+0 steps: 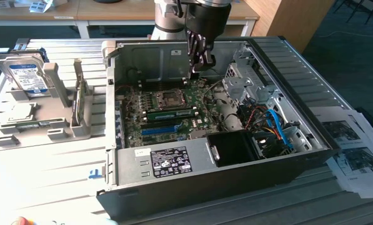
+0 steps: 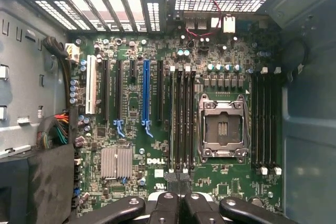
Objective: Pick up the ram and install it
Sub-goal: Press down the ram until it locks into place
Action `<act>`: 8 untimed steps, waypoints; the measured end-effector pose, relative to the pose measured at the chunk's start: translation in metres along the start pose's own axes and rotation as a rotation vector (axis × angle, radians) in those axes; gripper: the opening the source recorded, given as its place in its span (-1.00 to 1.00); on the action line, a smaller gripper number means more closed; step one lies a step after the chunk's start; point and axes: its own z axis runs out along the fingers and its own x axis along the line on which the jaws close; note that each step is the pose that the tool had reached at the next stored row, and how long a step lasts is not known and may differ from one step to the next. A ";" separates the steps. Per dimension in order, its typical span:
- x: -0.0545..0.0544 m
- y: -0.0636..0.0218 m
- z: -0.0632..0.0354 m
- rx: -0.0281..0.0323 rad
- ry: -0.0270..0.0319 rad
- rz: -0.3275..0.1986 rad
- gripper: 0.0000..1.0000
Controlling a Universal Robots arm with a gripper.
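**Gripper over board, RAM seated**

Slatted metal table (image 1: 55, 178) holds everything. Black gripper (image 1: 202, 65), fingers together and empty, hangs inside the open grey computer case (image 1: 193, 164) above the green motherboard (image 2: 131, 182). Long green ram stick (image 1: 171, 113) sits in its slot near the processor socket (image 2: 221, 128); install looks done.

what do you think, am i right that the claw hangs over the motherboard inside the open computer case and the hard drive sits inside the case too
Not quite. The hard drive is not inside the computer case: the exterior view shows it standing in the grey holder, outside the case on the exterior view's left. The claw does hang over the motherboard inside the open case.
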 end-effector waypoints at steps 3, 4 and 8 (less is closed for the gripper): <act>0.000 -0.0001 0.0026 0.0000 -0.0004 0.000 -0.80; 0.000 -0.0001 0.0039 0.0000 -0.0004 0.000 -0.80; 0.000 -0.0004 0.0089 0.0002 -0.0005 0.000 -0.80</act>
